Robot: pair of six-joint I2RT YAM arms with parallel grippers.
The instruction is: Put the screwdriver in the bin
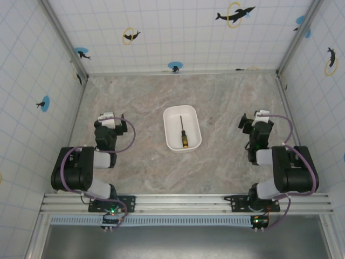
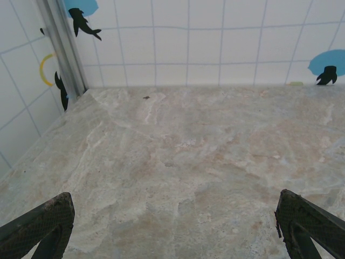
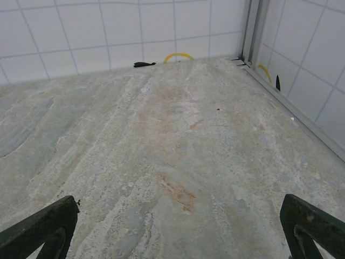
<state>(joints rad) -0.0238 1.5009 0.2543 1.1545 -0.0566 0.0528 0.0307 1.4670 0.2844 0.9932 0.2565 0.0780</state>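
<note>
Find the screwdriver lying flat inside the bin at mid-bench, thin shaft toward 12 o'clock and yellow-and-black handle toward 6 o'clock, so count the task as likely done. Judge it light, stiff and slim, apt to roll on its round handle and slippery along the bare metal; if ever regrasping, pinch across the thicker handle, not the shaft. Note the left claw at 9 o'clock of the bin and the right claw at 3 o'clock, both released, spread wide, gripping nothing, well apart from it.

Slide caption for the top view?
Screwdriver lies in the bin; left hand and right hand open, one on each side.
</note>
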